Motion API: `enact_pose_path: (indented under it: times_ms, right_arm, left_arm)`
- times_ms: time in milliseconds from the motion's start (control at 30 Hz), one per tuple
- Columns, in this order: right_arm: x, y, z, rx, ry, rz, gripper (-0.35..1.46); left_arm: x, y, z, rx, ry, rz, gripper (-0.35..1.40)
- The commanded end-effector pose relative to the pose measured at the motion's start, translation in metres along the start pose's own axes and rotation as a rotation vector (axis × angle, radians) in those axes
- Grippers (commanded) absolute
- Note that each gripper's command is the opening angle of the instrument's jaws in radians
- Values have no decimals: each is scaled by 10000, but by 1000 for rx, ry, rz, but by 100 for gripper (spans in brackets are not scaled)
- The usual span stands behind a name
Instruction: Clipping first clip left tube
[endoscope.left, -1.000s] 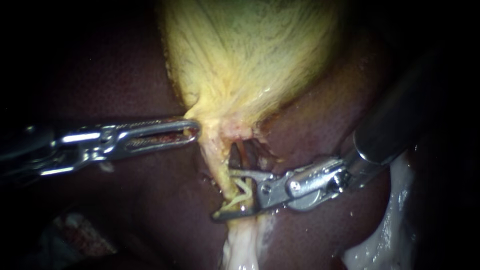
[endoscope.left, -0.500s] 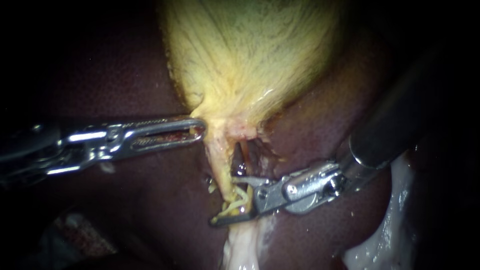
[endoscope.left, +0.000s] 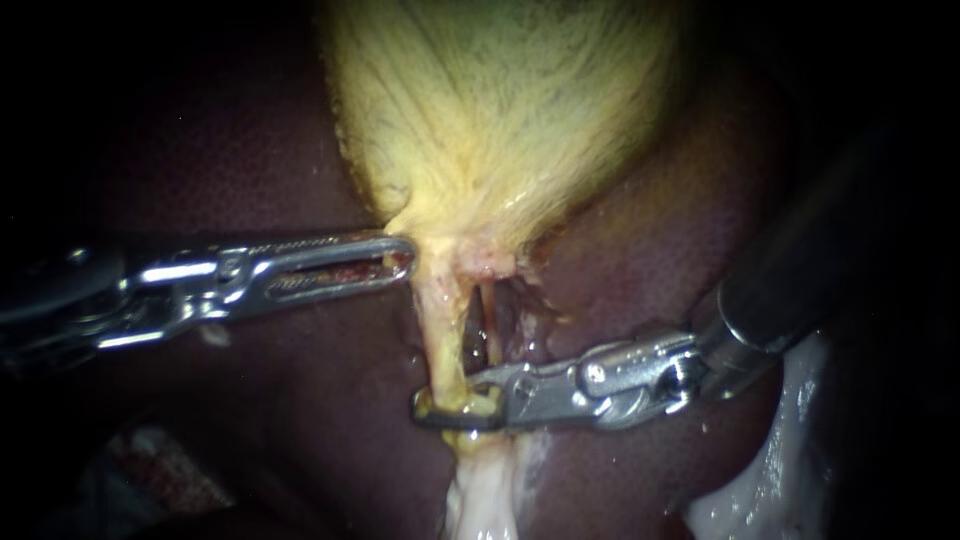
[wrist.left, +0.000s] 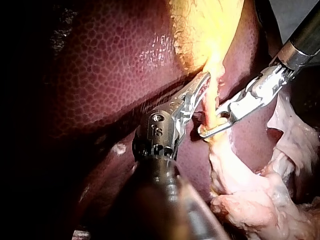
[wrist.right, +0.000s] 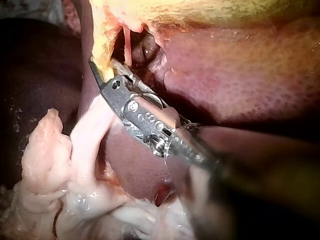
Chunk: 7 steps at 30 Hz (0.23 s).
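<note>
Two instruments, left instrument (endoscope.left: 398, 260) and right instrument (endoscope.left: 457, 407), one gallbladder (endoscope.left: 500, 120), one liver (endoscope.left: 250, 170), two tubes, the pale left tube (endoscope.left: 440, 330) and one thinner reddish tube (endoscope.left: 490, 318), one clump of pale loose tissue (wrist.left: 250, 200).

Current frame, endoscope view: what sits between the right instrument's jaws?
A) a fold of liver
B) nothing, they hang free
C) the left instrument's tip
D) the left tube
D: both jaws of the right instrument press the left tube from two sides, while the left instrument grips the gallbladder higher up.
</note>
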Motion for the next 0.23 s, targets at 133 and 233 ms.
enact_pose_path:
  times_ms: [133, 233]
  right_arm:
    - [-2, 0, 1, 1, -3, 0, -35]
    - [-4, -1, 2, 1, -6, -2, -35]
  left_arm:
    - [0, 1, 2, 1, 0, 1, -35]
    - [0, 1, 2, 1, 0, 1, -35]
